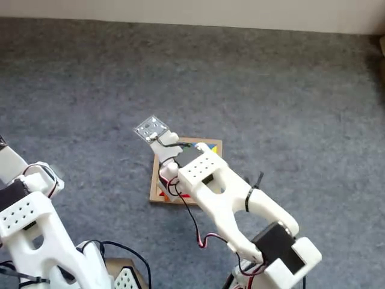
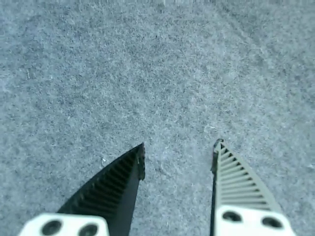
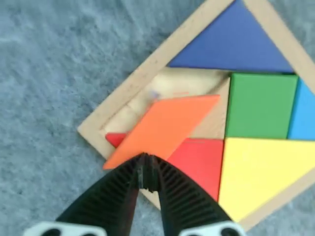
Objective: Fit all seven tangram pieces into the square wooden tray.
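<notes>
The square wooden tray (image 3: 147, 64) lies on grey carpet, and in the high view its rim (image 1: 155, 180) sits at the centre under my right arm. Inside it lie a dark blue triangle (image 3: 231, 44), a green square (image 3: 261, 105), a light blue piece (image 3: 304, 115), a yellow triangle (image 3: 266, 169) and a red piece (image 3: 199, 160). An orange parallelogram (image 3: 165, 125) sits tilted over the bare tray floor (image 3: 187, 81), overlapping the red piece and the rim. My right gripper (image 3: 146, 167) is shut on nothing, its tips at the orange piece's near edge. My left gripper (image 2: 178, 147) hangs open over bare carpet.
The left arm (image 1: 30, 223) stands at the near left, well away from the tray. Cables (image 1: 198, 229) trail from the right arm toward the near edge. Open carpet (image 1: 271, 84) surrounds the tray, and a pale wall strip (image 1: 240, 15) bounds the far side.
</notes>
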`<state>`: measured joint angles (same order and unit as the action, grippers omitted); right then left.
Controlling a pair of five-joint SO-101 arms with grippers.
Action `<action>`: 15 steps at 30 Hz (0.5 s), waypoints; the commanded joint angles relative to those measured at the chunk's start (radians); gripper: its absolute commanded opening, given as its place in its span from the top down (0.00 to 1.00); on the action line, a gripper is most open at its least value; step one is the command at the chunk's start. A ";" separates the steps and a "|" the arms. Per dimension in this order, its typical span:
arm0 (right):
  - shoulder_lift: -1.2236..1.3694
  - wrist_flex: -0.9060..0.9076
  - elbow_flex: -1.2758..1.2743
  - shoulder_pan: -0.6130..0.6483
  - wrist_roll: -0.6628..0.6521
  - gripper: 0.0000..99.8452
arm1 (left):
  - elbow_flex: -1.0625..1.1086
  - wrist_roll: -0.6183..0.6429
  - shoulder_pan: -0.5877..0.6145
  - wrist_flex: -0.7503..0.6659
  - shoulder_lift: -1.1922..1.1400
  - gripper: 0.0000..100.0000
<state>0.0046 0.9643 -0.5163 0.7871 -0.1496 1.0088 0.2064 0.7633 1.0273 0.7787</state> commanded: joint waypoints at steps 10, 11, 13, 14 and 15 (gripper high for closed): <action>0.062 -0.021 0.099 0.007 0.021 1.00 | -0.007 0.008 -0.019 -0.014 -0.001 0.77; 0.062 -0.036 0.097 0.007 0.037 1.00 | -0.007 0.008 -0.019 -0.014 -0.001 0.77; 0.062 -0.048 0.094 0.007 0.046 1.00 | -0.007 0.008 -0.019 -0.014 -0.001 0.77; 0.054 -0.048 0.097 0.007 0.046 1.00 | -0.007 0.008 -0.019 -0.014 -0.001 0.77; 0.047 -0.042 0.097 0.005 0.044 1.00 | -0.007 0.008 -0.019 -0.014 -0.001 0.77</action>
<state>0.0767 0.9337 -0.4488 0.7917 -0.1174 1.0088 0.2064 0.7633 1.0273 0.7787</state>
